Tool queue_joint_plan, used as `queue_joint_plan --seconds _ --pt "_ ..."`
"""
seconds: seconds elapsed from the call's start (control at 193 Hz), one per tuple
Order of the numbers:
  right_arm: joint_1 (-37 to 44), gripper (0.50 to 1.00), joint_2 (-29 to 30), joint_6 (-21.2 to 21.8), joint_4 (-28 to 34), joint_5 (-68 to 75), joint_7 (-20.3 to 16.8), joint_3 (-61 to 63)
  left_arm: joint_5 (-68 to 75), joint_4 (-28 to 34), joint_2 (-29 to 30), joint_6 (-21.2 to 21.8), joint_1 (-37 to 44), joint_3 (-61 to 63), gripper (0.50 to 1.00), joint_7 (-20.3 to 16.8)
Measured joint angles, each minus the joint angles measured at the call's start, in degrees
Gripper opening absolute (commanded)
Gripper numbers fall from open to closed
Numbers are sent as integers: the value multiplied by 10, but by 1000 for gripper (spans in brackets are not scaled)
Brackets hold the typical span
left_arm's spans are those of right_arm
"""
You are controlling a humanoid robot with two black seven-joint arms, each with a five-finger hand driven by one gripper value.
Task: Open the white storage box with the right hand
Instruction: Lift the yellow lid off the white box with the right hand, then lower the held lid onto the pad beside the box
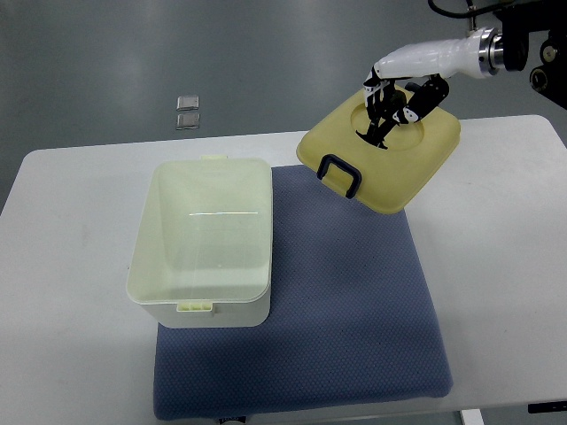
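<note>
Leftmost of all, on the grey floor beyond the table's far edge, lie two small clear square objects, one just behind the other. Next comes the white table, with a blue-grey mat spread over its middle and reaching to the near edge. On the left part of that mat stands the white storage box, uncovered, its empty pale interior in plain view, a small latch tab at the far rim and another at the near rim; its left side hangs slightly past the mat's edge over the bare tabletop. Further right and towards the far side, the pale yellow lid is held well apart from the box, tilted with its lower corner towards the mat, above the mat's far right corner and the table's far edge. A dark blue clip handle shows on the lid's lower left edge. The right hand comes in from the upper right, its white forearm leading to black fingers curled onto the lid's round recessed centre, gripping it. Whether the lid's lowest corner touches the mat cannot be told from this view.
</note>
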Motion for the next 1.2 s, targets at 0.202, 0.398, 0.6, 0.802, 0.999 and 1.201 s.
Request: queue_joint_plan --seconds 0.202,0.398,0.6,0.802,0.999,1.201 --pt "-47 500 13 -25 -6 -5 0 -4 0 0 0 0 0 0 1000 0" --pt "-73 500 42 -31 -6 -8 0 -5 0 0 0 0 0 0 1000 0" --pt "-93 500 70 -31 -4 -8 1 -5 0 0 0 0 0 0 1000 0" --pt "-107 500 89 -32 -2 -9 1 -5 0 0 0 0 0 0 1000 0" --pt "-119 500 94 -32 -2 -9 2 -5 0 0 0 0 0 0 1000 0" --pt "-121 917 93 -26 -2 3 2 0 0 0 0 0 0 0 1000 0"
